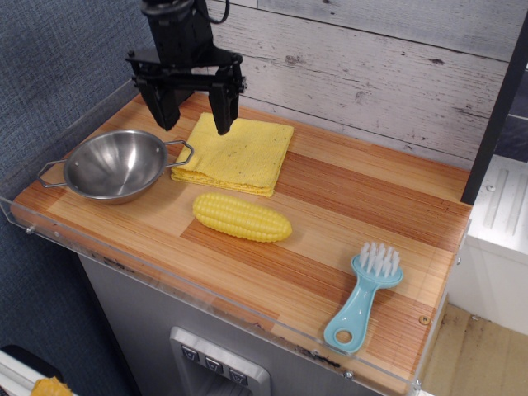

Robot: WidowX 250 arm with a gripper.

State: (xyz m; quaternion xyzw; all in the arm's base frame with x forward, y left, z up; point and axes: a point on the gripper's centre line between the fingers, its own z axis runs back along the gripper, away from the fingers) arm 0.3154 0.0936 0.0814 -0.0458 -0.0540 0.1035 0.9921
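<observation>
My black gripper hangs open above the back left of the wooden table, with nothing between its fingers. Its right fingertip is over the far left edge of a folded yellow cloth. Its left fingertip is above the far rim of a steel bowl with two wire handles. The bowl looks empty. A yellow toy corn cob lies in front of the cloth, nearer the table's front.
A light blue brush with white bristles lies near the front right corner. A clear plastic lip runs along the table's front and right edges. A plank wall stands behind, and a black post rises at the right.
</observation>
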